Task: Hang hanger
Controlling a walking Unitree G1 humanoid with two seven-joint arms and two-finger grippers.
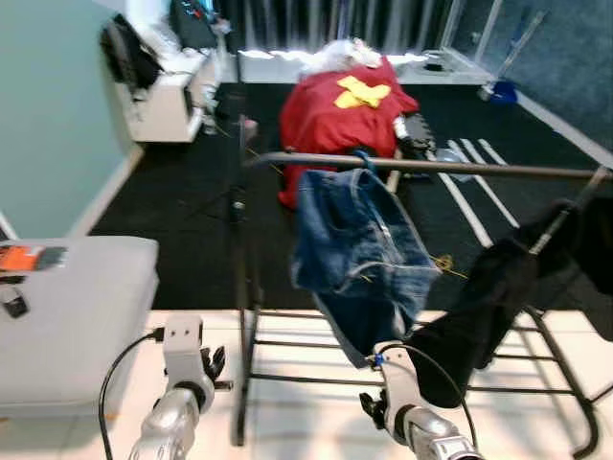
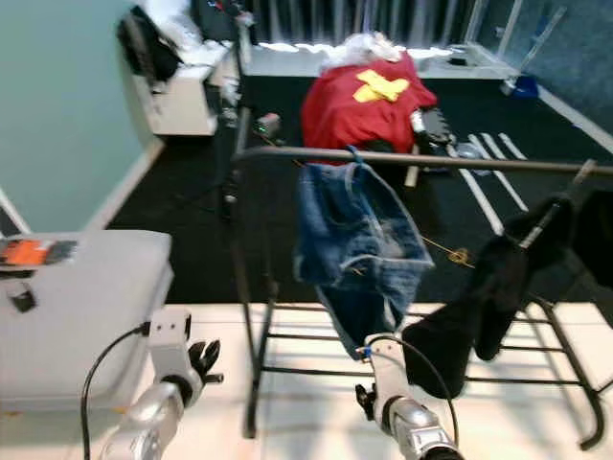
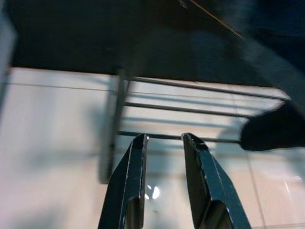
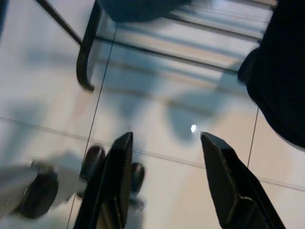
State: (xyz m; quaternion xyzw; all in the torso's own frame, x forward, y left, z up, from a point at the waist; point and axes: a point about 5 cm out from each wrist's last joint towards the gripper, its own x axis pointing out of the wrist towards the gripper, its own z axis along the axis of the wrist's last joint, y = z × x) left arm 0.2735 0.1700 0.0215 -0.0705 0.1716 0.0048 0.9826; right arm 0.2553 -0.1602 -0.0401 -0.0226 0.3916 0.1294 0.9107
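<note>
A dark clothes rack rail [image 1: 450, 169] runs across in front of me. A blue denim garment [image 1: 356, 254] hangs from it by a hanger hook [image 1: 364, 158] near the rail's left end. Further right, a black garment [image 1: 493, 297] droops from the rail. My left arm [image 1: 182, 383] is low beside the rack's left post, and its gripper [image 3: 164, 138] is open over the tiled floor with nothing between the fingers. My right arm [image 1: 407, 412] sits below the denim garment. Its gripper [image 4: 166, 138] is open wide, also holding nothing.
The rack's lower shelf bars [image 1: 316, 359] and feet stand on white tiles. A grey padded seat [image 1: 86, 307] with an orange-and-black object [image 1: 29, 257] is at my left. Beyond the rack lie black carpet, a red cloth pile [image 1: 345, 110], a tripod stand [image 1: 235, 163] and a white cabinet [image 1: 168, 101].
</note>
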